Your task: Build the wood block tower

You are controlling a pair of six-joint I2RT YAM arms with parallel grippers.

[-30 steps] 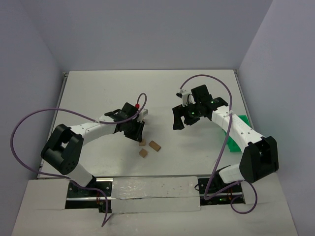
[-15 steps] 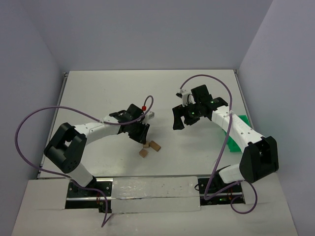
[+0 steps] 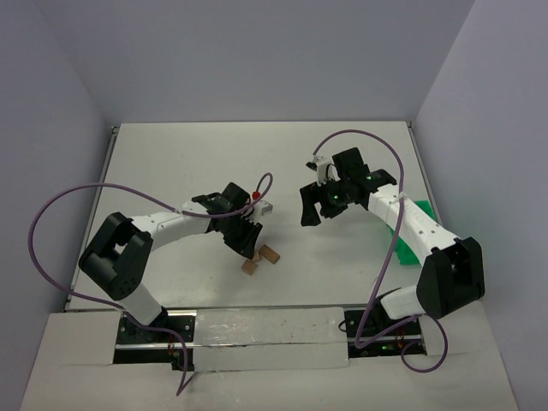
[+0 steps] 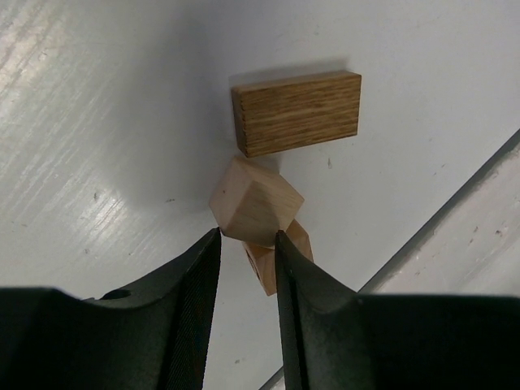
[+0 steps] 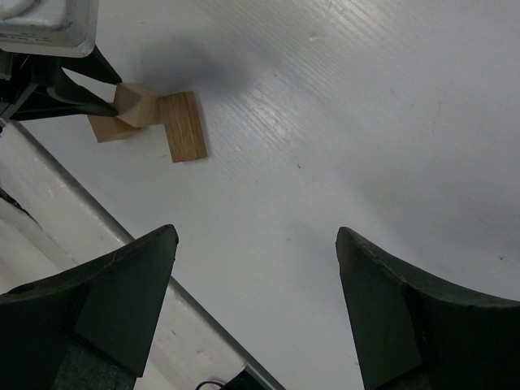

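My left gripper [image 4: 248, 236] is shut on a pale wooden cube [image 4: 256, 201], pinching its near corner at the fingertips. The cube sits tilted just above a darker small wooden block [image 4: 280, 264] on the table; I cannot tell whether they touch. A flat rectangular wooden block [image 4: 296, 112] lies right beyond them. In the top view the left gripper [image 3: 244, 241] hangs over the small block [image 3: 250, 267], with the flat block [image 3: 271, 254] beside it. My right gripper [image 3: 321, 205] is open and empty, off to the right; in its wrist view [image 5: 256, 236] the cube [image 5: 134, 104] shows at upper left.
A green plastic bin [image 3: 409, 248] lies at the right, partly under the right arm. A metal rail [image 5: 122, 236] runs along the table's near edge, close to the blocks. Purple cables loop above both arms.
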